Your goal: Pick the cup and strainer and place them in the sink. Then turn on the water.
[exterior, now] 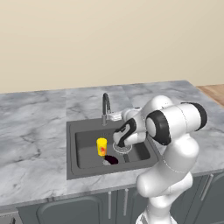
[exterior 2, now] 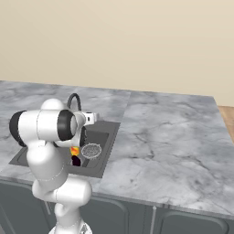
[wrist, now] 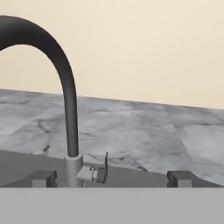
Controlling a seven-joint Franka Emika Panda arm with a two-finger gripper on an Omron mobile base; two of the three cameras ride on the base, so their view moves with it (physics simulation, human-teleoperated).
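With cup (exterior: 101, 146) and strainer (exterior: 122, 147) already in the sink (exterior: 72, 148); gripper (wrist: 111, 178) spread wide, empty, facing the tap lever (wrist: 97, 173); water not yet on.

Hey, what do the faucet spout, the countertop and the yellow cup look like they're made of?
Faucet spout: probably matte dark metal, smooth, no shine. Countertop: looks like polished marble, grey-white with darker veins. Cup: likely plastic, flat bright yellow with a red-orange mark.

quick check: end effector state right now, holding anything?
End effector: open, holding nothing; fingertips spread wide either side of the tap lever, not touching it.
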